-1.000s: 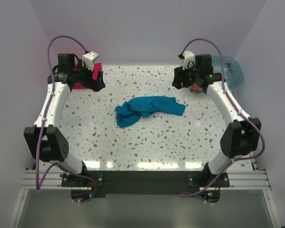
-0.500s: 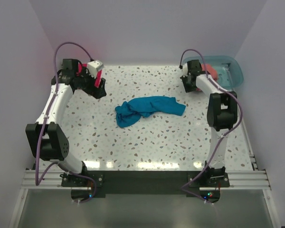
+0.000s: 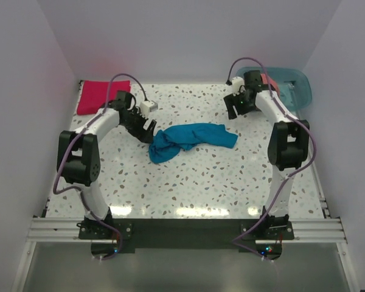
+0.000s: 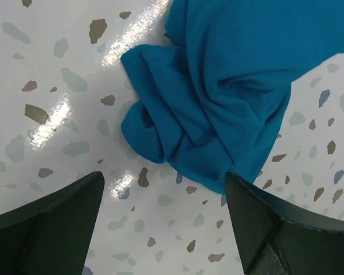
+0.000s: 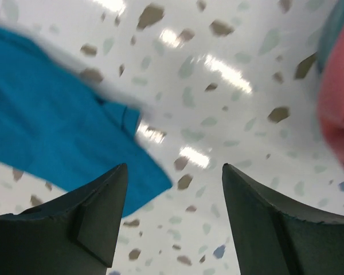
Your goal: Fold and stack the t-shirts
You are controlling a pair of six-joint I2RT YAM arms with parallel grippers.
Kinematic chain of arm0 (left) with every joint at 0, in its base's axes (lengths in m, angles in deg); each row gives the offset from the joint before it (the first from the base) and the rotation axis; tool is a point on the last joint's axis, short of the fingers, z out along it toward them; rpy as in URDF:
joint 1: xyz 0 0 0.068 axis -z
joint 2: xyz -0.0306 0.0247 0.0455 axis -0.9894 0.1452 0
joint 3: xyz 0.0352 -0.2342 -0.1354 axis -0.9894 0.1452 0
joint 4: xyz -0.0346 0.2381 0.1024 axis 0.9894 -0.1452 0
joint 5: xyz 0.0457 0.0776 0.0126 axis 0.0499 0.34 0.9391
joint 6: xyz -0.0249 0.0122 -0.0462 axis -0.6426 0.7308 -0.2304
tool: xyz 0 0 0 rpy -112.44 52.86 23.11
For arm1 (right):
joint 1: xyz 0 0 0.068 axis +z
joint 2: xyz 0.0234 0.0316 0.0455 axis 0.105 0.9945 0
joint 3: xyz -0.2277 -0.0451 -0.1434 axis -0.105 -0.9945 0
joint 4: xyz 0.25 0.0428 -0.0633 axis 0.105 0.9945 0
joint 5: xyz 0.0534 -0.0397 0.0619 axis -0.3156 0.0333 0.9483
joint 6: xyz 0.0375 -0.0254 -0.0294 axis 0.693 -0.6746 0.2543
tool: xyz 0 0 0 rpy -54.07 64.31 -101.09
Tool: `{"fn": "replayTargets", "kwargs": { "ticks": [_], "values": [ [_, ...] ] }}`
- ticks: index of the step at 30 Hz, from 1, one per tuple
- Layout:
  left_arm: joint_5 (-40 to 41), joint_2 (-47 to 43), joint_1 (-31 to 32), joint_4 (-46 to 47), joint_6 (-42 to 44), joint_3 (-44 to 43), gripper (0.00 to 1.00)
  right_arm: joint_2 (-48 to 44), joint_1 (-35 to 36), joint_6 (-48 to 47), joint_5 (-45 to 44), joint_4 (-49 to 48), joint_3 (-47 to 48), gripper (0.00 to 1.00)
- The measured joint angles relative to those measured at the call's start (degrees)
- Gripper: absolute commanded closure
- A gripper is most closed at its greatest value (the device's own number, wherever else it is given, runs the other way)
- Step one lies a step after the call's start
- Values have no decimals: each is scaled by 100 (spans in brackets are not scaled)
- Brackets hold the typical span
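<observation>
The teal-blue shirt [image 3: 191, 139] lies crumpled on the table [image 3: 188, 188]. The left gripper [image 4: 163, 177] hovers just off the shirt's bunched left end, its fingers spread wide with nothing between them. The right gripper [image 5: 174, 167] hangs beyond the shirt's right end, also spread wide and empty. The crimson shirt [image 3: 100, 96] lies flat, well to the teal shirt's far left. The salmon shirt [image 3: 269, 81] sits in the tub [image 3: 295, 91], to the teal shirt's far right.

Two arms [image 3: 100, 123], white links, black joints [image 3: 76, 159]; purple cables [image 3: 126, 76] loop off each; dark wedge-shaped fingers [image 4: 46, 226]; black base plates [image 3: 103, 231].
</observation>
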Motion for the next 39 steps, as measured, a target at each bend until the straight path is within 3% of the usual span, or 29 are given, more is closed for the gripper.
{"fn": "replayTargets", "kwargs": {
  "ticks": [7,16,18,19,27,29,39],
  "values": [
    [11,649,61,232,-409,-66,19,-280,13,-136,339,494,-901,32],
    [-267,815,70,450,-791,-101,24,160,15,9,341,337,-1023,39],
    [-348,807,39,426,-835,-114,24,179,24,33,343,306,-1023,48],
    [-391,793,7,415,-837,-125,24,181,24,33,348,299,-1023,56],
    [-619,686,-564,299,-1003,-463,25,232,20,-20,466,337,-1005,87],
    [-610,684,-625,308,-1038,-492,27,232,22,-118,511,400,-1008,100],
    [-614,914,-308,304,-1290,-492,42,232,24,-396,756,748,-1016,100]
  ]
}}
